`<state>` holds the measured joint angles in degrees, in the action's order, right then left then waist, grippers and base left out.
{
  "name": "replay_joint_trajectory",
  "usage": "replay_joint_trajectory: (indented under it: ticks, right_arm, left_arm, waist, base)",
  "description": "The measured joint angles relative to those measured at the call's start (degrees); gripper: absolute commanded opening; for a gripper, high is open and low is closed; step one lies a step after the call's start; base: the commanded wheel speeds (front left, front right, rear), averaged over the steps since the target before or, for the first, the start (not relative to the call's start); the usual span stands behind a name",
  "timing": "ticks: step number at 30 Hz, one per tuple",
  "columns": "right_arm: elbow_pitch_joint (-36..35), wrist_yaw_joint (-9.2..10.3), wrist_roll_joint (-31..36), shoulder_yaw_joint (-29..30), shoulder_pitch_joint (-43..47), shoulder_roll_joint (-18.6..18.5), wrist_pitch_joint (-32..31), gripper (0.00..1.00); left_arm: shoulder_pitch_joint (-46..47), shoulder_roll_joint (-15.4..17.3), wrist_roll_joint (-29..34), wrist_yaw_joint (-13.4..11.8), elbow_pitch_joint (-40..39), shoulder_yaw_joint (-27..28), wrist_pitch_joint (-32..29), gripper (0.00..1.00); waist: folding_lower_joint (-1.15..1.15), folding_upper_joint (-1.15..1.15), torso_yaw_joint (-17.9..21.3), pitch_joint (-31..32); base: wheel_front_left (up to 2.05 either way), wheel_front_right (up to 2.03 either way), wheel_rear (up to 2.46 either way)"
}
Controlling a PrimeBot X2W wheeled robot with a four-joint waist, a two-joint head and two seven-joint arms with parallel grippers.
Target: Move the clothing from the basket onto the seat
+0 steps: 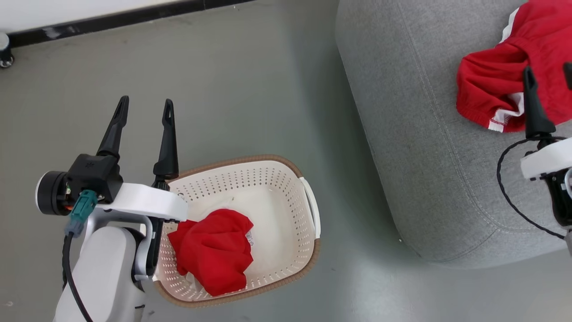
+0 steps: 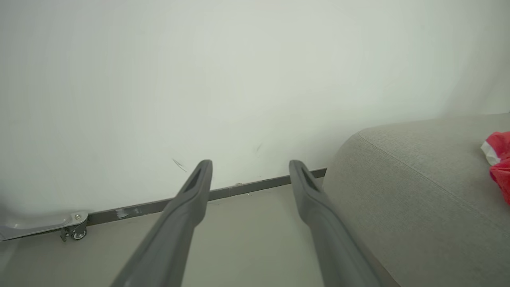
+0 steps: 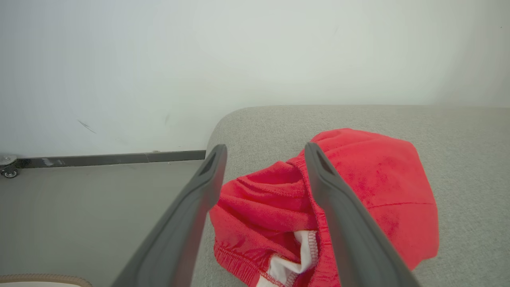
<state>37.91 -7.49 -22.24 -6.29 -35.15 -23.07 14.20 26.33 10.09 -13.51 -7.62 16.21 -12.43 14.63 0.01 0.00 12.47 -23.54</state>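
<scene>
One piece of red clothing (image 1: 214,250) lies crumpled in the cream basket (image 1: 241,159) on the floor. A second red piece with white trim (image 1: 496,76) rests on the grey seat (image 1: 415,134) at the right. My left gripper (image 1: 145,103) is open and empty, up beside the basket's far left corner, pointing at the wall. In the left wrist view, the left gripper (image 2: 250,167) has only floor and wall between its fingers. My right gripper (image 1: 548,70) is open over the seat; the right wrist view shows its fingers (image 3: 265,149) spread above the clothing (image 3: 370,187), holding nothing.
A white wall with a dark baseboard (image 1: 134,18) runs along the far side of the grey floor. A small caster wheel (image 1: 4,56) stands at the far left by the wall. The seat's rounded corner (image 2: 418,191) lies right of the basket, with open floor between.
</scene>
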Motion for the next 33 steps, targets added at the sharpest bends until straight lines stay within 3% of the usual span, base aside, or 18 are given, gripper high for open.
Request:
replay_joint_trajectory:
  ticks: [15,26,33]
  right_arm:
    - [-11.9,0.00,2.0,2.0,2.8,2.3,0.1,1.00]
    - [-18.1,0.00,6.3,4.7,8.5,7.3,0.1,1.00]
    - [-20.1,0.00,8.9,6.9,15.4,12.7,0.1,1.00]
  left_arm:
    - [-4.2,-1.8,-0.4,-0.5,0.0,2.3,0.0,1.00]
    - [-7.8,-3.3,-0.4,-0.5,0.3,3.0,0.0,1.00]
    - [-11.4,-3.7,-0.4,-0.4,0.8,3.1,0.0,1.00]
  waist:
    - [0.00,0.00,-2.6,5.4]
    - [0.00,0.00,-4.7,10.0]
    - [0.00,0.00,-6.2,13.5]
  base:
    - [0.00,0.00,0.00]
    - [0.00,0.00,0.00]
    - [0.00,0.00,0.00]
